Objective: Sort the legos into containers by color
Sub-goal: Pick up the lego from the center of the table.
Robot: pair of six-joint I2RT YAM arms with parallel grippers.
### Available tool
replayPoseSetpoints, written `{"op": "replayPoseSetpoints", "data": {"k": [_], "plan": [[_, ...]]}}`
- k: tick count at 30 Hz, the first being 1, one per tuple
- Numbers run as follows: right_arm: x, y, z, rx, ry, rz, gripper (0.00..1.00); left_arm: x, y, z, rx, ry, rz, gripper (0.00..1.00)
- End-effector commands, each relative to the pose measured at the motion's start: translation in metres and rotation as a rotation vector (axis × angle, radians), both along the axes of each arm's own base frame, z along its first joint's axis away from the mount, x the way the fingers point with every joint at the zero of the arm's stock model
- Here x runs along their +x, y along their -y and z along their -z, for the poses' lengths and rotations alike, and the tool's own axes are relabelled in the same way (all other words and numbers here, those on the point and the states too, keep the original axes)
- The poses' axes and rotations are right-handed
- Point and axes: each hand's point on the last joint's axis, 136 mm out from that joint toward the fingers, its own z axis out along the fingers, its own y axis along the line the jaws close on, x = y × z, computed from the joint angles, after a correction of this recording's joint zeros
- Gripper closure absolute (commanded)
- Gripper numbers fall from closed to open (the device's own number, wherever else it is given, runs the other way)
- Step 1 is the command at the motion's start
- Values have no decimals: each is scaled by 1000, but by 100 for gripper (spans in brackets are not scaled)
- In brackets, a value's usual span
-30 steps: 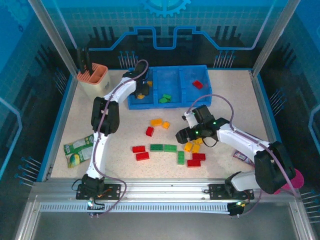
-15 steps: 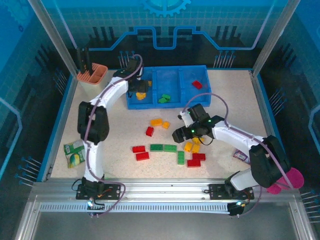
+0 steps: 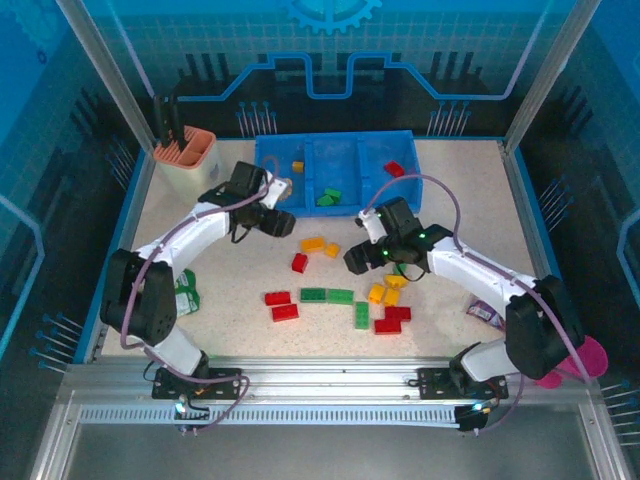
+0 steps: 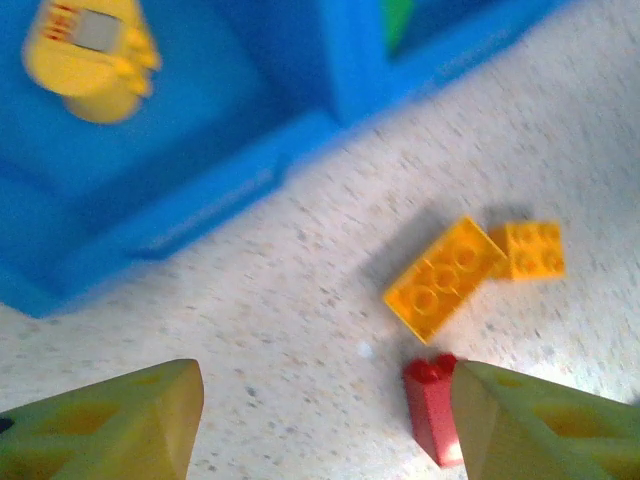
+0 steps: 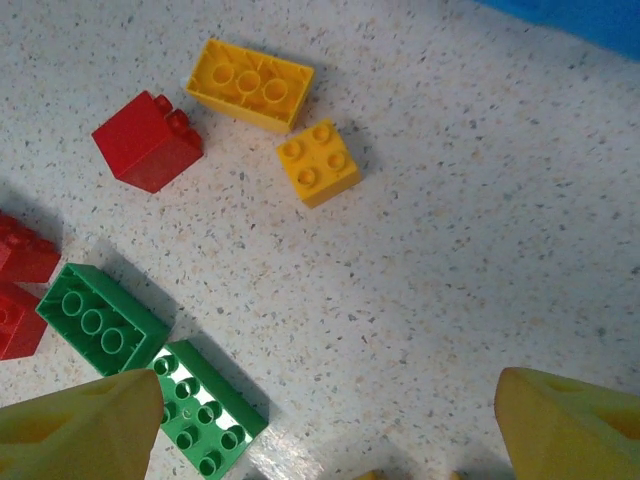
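My left gripper (image 4: 325, 425) hangs open and empty just in front of the blue tray (image 3: 340, 136). My right gripper (image 5: 325, 430) is open and empty too, over the scattered bricks. I judge the sort barely begun. In the tray, two yellow pieces lie in the left compartment, green bricks (image 3: 328, 197) in the middle one and a red brick (image 3: 395, 168) in the right one, so each colour has its place. Well over half are left on the table. A long yellow brick (image 4: 445, 277) lies just beside a square yellow brick (image 4: 532, 249), with a lone red brick (image 5: 148, 140) near them. Nearer me is a row of two reds (image 3: 277, 298) and three greens (image 3: 313, 295), and a cluster of yellows (image 3: 377, 293) and reds (image 3: 388, 325) lies by my right arm. The long yellow one is close to my left fingers, so I reckon it goes next, into the left compartment
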Motion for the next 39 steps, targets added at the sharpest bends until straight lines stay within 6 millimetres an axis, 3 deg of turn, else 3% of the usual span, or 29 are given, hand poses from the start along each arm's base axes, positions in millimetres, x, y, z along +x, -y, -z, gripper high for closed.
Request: {"op": "replayPoseSetpoints", "data": {"k": [1, 9, 15, 20, 26, 34, 39], "plan": [[3, 12, -16, -15, 53, 15, 12, -8, 34, -11, 24, 124, 237, 33], [-3, 31, -21, -43, 78, 37, 11, -8, 54, 35, 116, 87, 349, 34], [-9, 40, -18, -36, 67, 55, 10, 1, 73, 45, 147, 131, 428, 33], [-18, 49, -3, -48, 35, 74, 8, 0, 81, 62, 183, 78, 503, 33], [-18, 61, 3, -50, 22, 109, 7, -5, 74, 88, 240, 4, 523, 33], [-16, 60, 18, -38, -46, 111, 7, -1, 69, 107, 314, -31, 510, 34], [-14, 58, 19, -29, -55, 110, 7, -5, 66, 115, 329, -74, 505, 46]]}}
